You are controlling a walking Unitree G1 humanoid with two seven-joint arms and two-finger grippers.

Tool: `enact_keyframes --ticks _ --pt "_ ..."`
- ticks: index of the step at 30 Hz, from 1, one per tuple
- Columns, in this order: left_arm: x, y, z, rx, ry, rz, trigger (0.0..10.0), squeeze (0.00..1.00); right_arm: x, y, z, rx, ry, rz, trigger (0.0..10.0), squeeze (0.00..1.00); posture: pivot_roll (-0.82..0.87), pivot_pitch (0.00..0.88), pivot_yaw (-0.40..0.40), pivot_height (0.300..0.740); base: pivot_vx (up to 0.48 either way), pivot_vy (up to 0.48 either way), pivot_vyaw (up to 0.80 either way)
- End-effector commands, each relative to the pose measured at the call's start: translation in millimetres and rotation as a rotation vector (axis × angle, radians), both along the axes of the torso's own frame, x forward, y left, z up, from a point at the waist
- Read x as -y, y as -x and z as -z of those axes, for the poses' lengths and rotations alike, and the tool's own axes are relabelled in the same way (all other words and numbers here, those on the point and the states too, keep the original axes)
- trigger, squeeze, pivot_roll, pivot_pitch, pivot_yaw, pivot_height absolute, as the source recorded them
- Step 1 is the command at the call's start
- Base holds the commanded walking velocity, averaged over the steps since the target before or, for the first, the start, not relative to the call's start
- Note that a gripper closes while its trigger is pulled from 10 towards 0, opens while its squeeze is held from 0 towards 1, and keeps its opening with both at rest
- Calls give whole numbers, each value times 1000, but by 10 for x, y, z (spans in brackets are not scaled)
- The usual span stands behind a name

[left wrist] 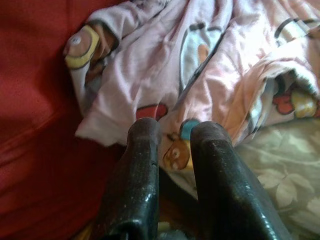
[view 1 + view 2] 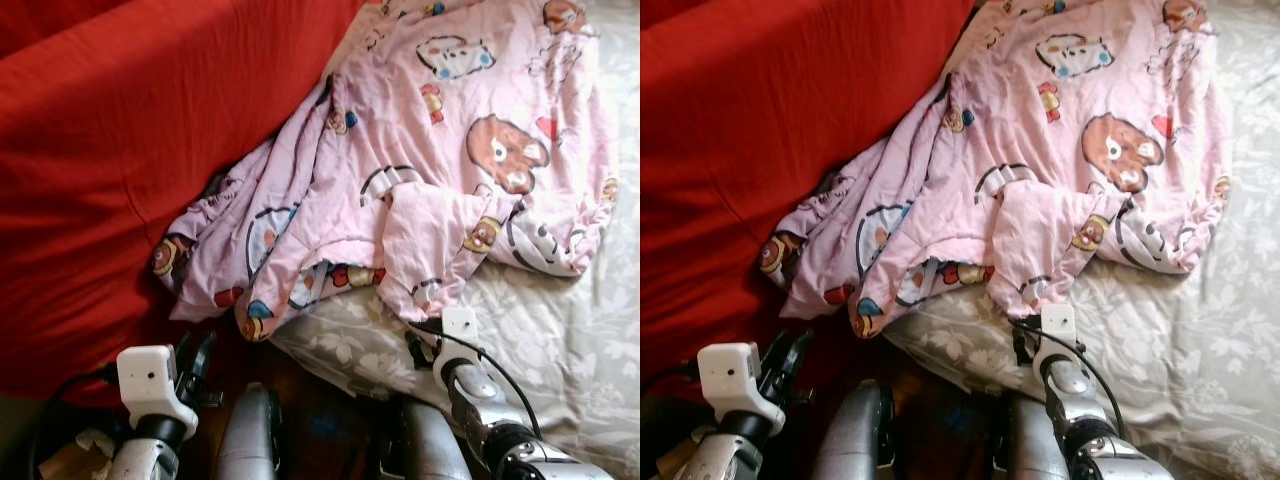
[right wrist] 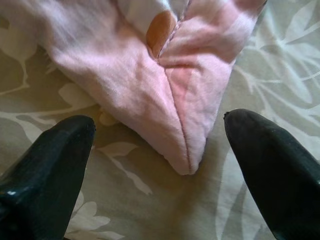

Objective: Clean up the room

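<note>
Hovering my right hand [image 3: 159, 132], fingers spread wide, at the pink blanket [image 2: 450, 170]'s corner on the floral bed sheet [image 2: 560, 330]. My left hand [image 1: 172, 132], fingers nearly closed, points at the blanket's edge beside the red cover [image 2: 110, 170].

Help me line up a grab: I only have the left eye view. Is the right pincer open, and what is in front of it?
Observer: The right pincer is open wide, with a pointed corner of the pink cartoon-print blanket lying between its fingers.
Operator: Is the corner pinched?
Observer: No. It lies flat on the floral sheet, touching neither finger.
Operator: And the left pincer?
Observer: The left pincer is nearly shut and empty, pointing at the blanket's edge beside the red cover.
</note>
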State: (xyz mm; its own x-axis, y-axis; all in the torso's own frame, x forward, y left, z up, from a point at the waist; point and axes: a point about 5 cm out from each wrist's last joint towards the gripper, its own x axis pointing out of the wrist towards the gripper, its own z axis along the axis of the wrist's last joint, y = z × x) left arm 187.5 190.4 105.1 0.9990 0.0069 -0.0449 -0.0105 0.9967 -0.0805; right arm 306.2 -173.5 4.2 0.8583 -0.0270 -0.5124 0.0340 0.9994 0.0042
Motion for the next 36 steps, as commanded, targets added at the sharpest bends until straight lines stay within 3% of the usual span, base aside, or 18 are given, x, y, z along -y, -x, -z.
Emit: enact_keyframes --ticks 1,2,3,4,16,36 --pt "5 70 9 -27 -4 -1 10000 0 -22 75 88 -48 -16 8 10000 0 277 386 27 644 0 0 0" --pt "5 87 3 -31 -4 -2 10000 0 -24 71 84 -46 -14 7 10000 0 279 389 27 644 0 0 0" --pt "-1 111 -3 -37 -5 -5 10000 0 -11 48 58 -32 4 12 2275 0 284 392 28 644 0 0 0" --pt "-4 127 -13 -41 -5 -5 10000 0 -1 35 42 -23 15 16 0 0 287 395 30 644 0 0 0" --pt "-27 223 -8 -72 -7 -22 10000 0 36 -69 -68 6 42 33 0 0 288 403 28 644 0 0 0" --pt "-9 259 -2 -94 -1 -15 10000 0 132 92 99 -101 116 71 0 0 289 408 30 644 0 0 0"
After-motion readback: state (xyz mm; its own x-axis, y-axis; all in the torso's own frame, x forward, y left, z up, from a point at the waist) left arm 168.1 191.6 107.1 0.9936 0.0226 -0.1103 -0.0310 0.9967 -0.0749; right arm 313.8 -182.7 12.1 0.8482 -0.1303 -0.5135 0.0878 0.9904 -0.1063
